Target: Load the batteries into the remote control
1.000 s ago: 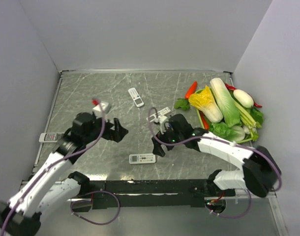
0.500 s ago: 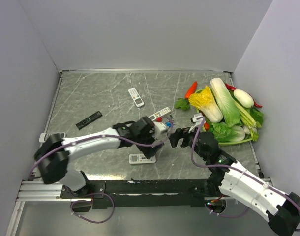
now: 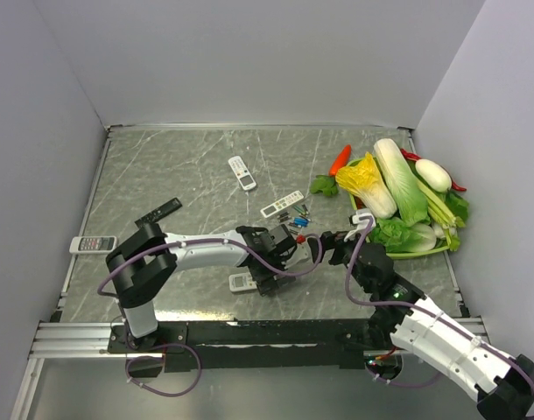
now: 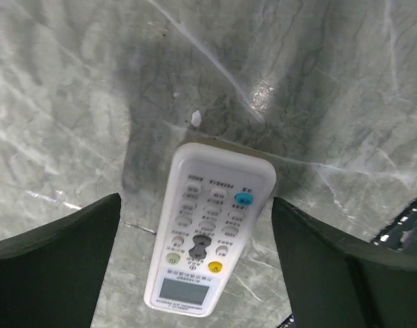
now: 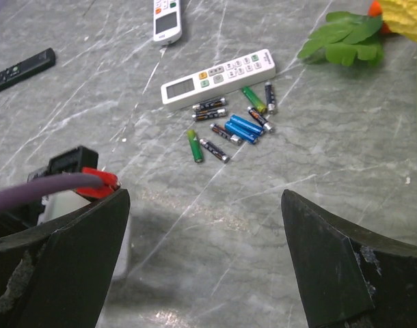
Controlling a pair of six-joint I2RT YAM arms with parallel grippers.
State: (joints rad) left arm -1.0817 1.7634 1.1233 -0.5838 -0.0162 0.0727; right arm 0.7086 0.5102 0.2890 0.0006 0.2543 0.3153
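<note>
Left jaws wide above remote control [image 4: 208,229] — white, buttons up.

left white-and-black robot arm [image 3: 206,249] folded low, elbow bent up over its own base, forearm stretched sideways toward the other arm. left black two-finger gripper [image 3: 265,273] tipped downward, jaws spread wide, gripping nothing; its dark fingers [image 4: 58,260] sit at the edges of the wrist view. right white-and-black robot arm [image 3: 425,328] reaches forward and inward from its base. right black two-finger gripper [image 3: 322,248] angled down, jaws wide apart, gripping nothing, tips near the left wrist.
</note>
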